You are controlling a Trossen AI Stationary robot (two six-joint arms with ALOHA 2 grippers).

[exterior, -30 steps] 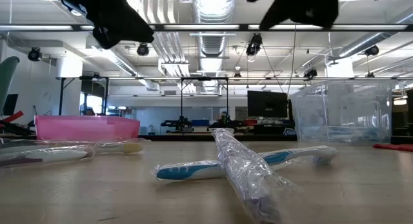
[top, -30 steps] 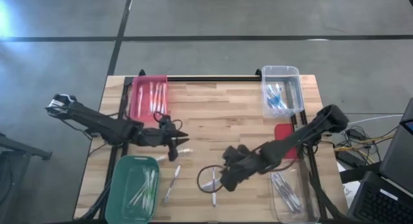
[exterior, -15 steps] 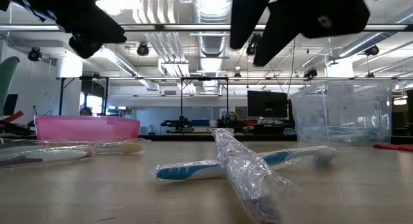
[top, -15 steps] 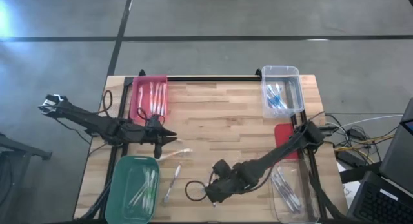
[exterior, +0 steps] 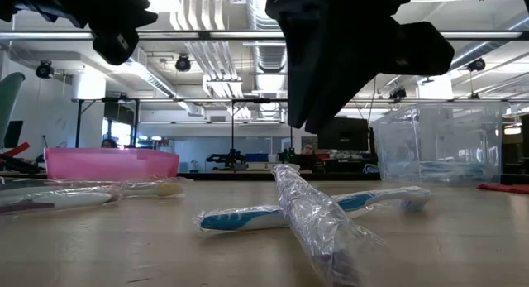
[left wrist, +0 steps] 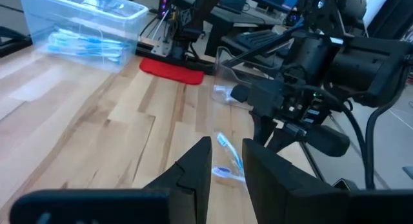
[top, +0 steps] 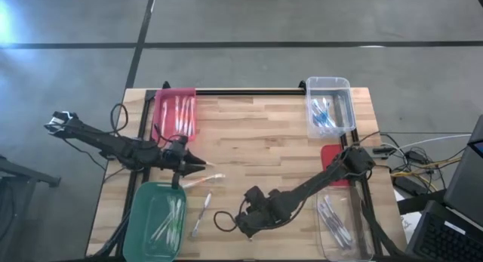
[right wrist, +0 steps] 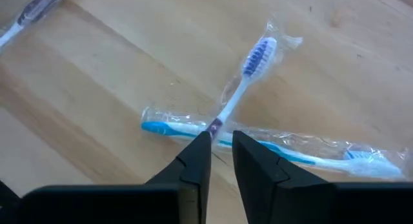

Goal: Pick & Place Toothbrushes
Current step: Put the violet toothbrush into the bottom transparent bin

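My right gripper is narrowing over two crossed toothbrushes, grasping nothing. My left gripper is hovering, slightly parted.

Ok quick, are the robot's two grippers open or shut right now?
Left gripper: jaws slightly open, empty.
Right gripper: jaws slightly open over the crossed toothbrushes; no grip visible.
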